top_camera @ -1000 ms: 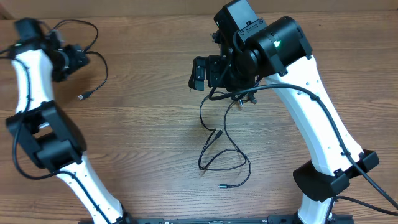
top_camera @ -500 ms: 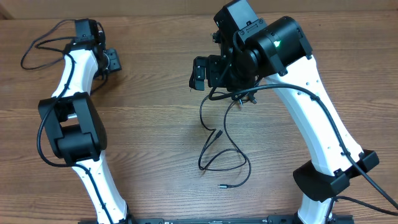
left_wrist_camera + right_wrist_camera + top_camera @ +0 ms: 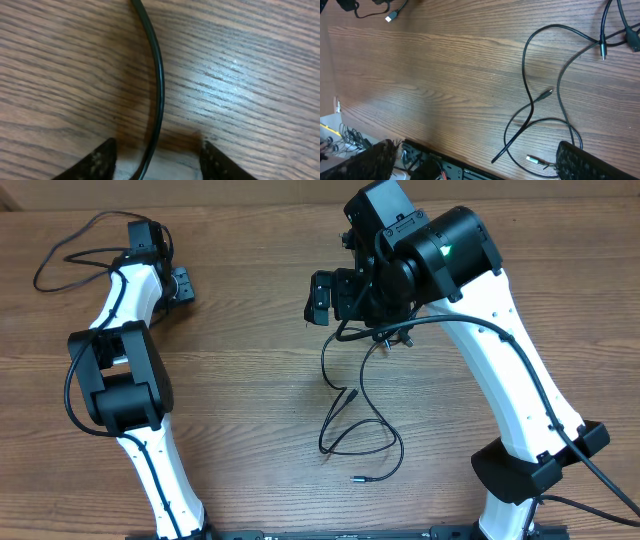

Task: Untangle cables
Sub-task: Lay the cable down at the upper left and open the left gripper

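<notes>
Wood-grain worktop [image 3: 230, 380]: nearest, a looped cable [image 3: 524, 65] lies limp, probably light and floppy, best pinched just behind its silver plug [image 3: 534, 160]. Above, the right claw [image 3: 475, 162] gapes wide, empty. Farthest left, the left claw [image 3: 162, 159] stands half-spread astride another cable [image 3: 159, 75], not pinching it.

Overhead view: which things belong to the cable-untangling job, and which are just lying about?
Job: tangled cables mid-table; looped cable at far left.
Just there: wooden table; thick arm cable.
</notes>
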Robot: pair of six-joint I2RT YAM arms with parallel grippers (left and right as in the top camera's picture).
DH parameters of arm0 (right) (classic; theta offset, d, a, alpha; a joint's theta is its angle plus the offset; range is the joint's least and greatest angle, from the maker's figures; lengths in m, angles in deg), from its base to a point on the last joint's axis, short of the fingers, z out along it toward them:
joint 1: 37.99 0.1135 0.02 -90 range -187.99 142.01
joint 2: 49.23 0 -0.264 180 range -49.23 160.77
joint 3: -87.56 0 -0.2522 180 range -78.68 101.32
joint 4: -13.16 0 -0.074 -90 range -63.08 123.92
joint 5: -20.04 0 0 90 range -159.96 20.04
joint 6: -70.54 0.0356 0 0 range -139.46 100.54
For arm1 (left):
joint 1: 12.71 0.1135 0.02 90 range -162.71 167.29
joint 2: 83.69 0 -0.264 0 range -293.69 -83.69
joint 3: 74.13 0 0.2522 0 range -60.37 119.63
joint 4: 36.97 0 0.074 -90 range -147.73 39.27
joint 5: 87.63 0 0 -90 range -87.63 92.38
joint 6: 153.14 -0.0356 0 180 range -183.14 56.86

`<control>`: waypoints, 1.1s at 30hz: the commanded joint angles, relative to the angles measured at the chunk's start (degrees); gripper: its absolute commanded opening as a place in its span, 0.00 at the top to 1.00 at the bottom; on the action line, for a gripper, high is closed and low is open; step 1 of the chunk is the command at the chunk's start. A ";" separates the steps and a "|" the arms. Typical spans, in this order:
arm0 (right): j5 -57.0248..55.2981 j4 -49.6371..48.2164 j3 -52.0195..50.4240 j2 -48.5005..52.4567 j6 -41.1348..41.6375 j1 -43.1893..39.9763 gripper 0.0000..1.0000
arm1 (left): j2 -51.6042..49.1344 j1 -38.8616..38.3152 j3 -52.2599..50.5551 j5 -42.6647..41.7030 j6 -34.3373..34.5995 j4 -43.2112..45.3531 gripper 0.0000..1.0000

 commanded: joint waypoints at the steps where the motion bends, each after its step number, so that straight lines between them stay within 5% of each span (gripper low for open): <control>1: -0.24 -0.11 0.09 -0.98 -0.42 0.61 0.00 | -0.83 0.90 -0.39 -0.09 -0.92 0.07 0.52; 7: -0.24 -0.11 0.09 -0.98 -0.42 0.70 0.00 | -1.55 1.11 -0.39 -0.44 -0.92 0.07 0.68; 10: -0.24 -0.09 0.09 -0.98 -0.42 0.70 0.00 | -2.21 1.16 -0.39 -0.57 -0.92 0.22 0.95; 16: -0.22 -0.11 0.09 -0.98 -0.39 0.70 0.00 | -5.22 1.46 -0.39 -0.61 -0.24 0.24 0.86; 19: -0.22 -0.09 0.09 -0.98 -0.42 0.70 0.00 | -6.56 1.49 -0.39 -0.52 -0.26 0.48 0.96; 27: -0.24 -0.09 0.09 -0.98 -0.42 0.70 0.00 | -4.57 2.93 6.45 -0.94 -0.24 0.33 0.96; 33: -0.24 -0.09 0.09 -0.98 -0.42 0.70 0.00 | -1.99 5.01 21.31 -14.16 3.61 -2.25 0.96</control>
